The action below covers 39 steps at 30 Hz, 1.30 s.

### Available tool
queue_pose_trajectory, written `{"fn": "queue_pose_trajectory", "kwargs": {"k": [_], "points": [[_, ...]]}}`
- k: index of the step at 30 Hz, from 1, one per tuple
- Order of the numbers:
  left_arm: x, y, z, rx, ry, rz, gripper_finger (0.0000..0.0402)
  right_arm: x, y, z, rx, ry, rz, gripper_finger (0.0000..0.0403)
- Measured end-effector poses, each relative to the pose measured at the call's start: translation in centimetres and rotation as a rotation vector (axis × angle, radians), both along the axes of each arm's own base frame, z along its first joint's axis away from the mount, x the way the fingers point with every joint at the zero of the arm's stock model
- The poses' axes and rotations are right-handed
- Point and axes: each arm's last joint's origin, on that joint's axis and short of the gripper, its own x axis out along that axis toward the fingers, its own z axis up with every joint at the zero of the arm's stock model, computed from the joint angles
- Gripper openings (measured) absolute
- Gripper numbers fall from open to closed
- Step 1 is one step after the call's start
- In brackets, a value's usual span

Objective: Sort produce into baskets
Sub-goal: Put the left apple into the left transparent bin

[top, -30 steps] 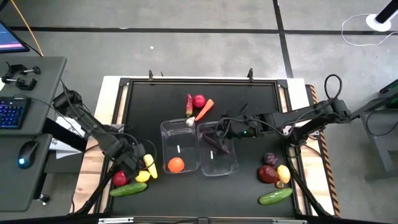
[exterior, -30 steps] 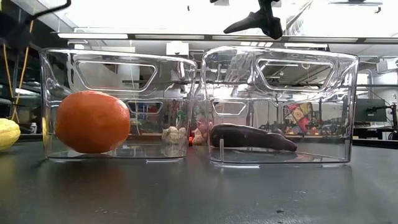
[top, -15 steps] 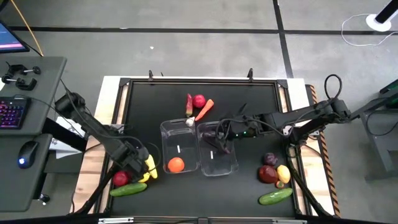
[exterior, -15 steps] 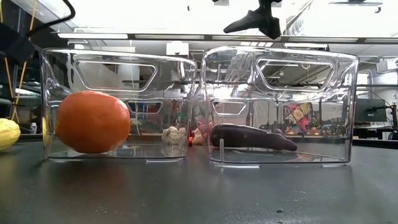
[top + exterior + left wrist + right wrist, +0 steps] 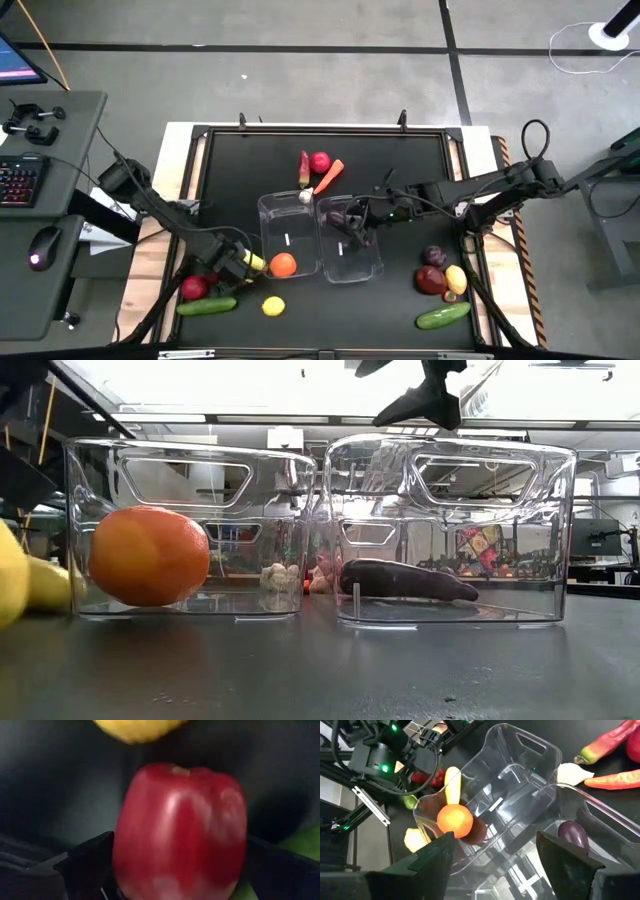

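My left gripper (image 5: pixel 207 278) is at the near left, open, with its fingers on either side of a red apple (image 5: pixel 180 830) that sits on the table (image 5: pixel 193 288). A green cucumber (image 5: pixel 205 305), an ear of corn and a yellow lemon (image 5: pixel 273 306) lie close by. My right gripper (image 5: pixel 352 222) is open and empty above the right clear bin (image 5: pixel 350 262), which holds a purple eggplant (image 5: pixel 400 580). The left bin (image 5: pixel 272 212) holds an orange (image 5: pixel 150 555). My left gripper has one finger (image 5: pixel 87 862) on each side of the red apple, coming from above. The apple fills the gap between them, and I cannot tell whether they touch it. The apple rests on the table.
A red chili (image 5: pixel 304 168), a red apple (image 5: pixel 320 162), a carrot (image 5: pixel 331 175) and a white garlic (image 5: pixel 306 196) lie behind the bins. At the near right lie a purple piece (image 5: pixel 435 256), a red apple (image 5: pixel 431 279), a lemon (image 5: pixel 456 277) and a cucumber (image 5: pixel 442 316).
My left arm has swung toward the table's right, by the near-left pile. The lemon that lay beside the apple has rolled toward the near edge and now lies in front of the left bin. The apple has stayed where it was.
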Motion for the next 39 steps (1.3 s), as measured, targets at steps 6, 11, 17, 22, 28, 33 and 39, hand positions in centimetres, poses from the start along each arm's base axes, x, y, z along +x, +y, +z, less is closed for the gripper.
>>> {"fn": "queue_pose_trajectory", "kwargs": {"k": [6, 11, 17, 22, 28, 33, 39], "points": [[-0.3, 0.2, 3.0, -0.024, -0.041, -0.012, 0.0308, 0.0, 0.0, 0.0, -0.010, 0.003, 0.011, 0.0273], [-0.9, 1.0, 8.7, -0.063, -0.240, 0.009, 0.0254, 0.0, 0.0, 0.0, -0.013, 0.003, 0.014, 0.0273], [-0.9, 3.5, 15.3, 0.024, -0.667, 0.145, 0.0278, 0.0, 0.0, 0.0, -0.013, 0.003, 0.014, 0.0273], [1.3, 5.2, 17.5, 0.092, -0.895, 0.146, 0.0284, 0.0, 0.0, 0.0, -0.013, 0.003, 0.014, 0.0273], [5.3, 6.7, 15.5, 0.206, -0.855, 0.075, 0.0285, 0.0, 0.0, 0.0, -0.013, 0.003, 0.014, 0.0273], [7.4, 7.9, 13.6, 0.263, -0.764, 0.092, 0.0286, 0.0, 0.0, 0.0, -0.013, 0.003, 0.014, 0.0273], [8.3, 8.4, 12.6, 0.275, -0.721, 0.006, 0.0292, 0.0, 0.0, 0.0, -0.013, 0.003, 0.014, 0.0273]]}}
